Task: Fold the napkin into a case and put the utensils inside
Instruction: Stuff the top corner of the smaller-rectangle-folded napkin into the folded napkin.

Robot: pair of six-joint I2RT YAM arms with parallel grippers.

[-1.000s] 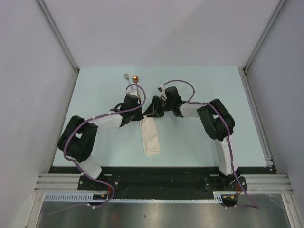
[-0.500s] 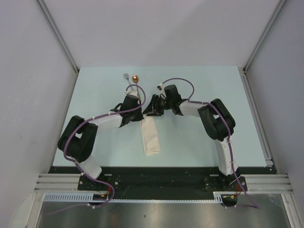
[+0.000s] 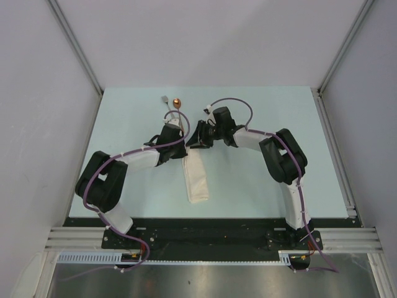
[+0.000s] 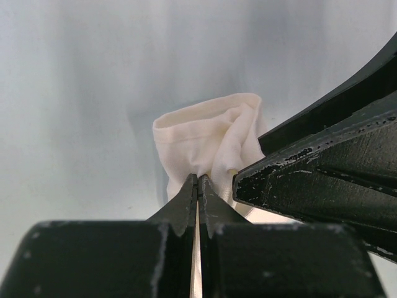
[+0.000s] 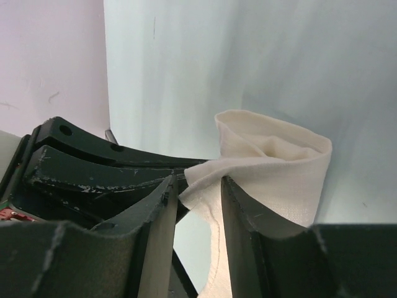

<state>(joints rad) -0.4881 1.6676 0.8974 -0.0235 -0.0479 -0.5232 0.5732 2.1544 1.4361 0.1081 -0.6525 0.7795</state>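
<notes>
The case (image 3: pixel 197 181) is lying as a narrow layered strip on the table (image 3: pixel 267 118) between the two arms, running from near to far; its far end seems to be raised a little and its mouth is standing open, in my judgement so that the cutlery can be slid inside; the left gripper (image 4: pixel 198 179) is clenching one edge of that mouth, its jaws fully together on the cloth; the right gripper (image 5: pixel 200 189) is at the opposite edge, its fingers standing a little apart around the cloth and not yet closed on it; the two grippers are meeting just over this end, probably pulling the layers apart; the fork (image 3: pixel 164 99) and the spoon (image 3: pixel 177 102) are lying side by side farther back on the table, beyond the left gripper and apart from the case, not yet inside.
</notes>
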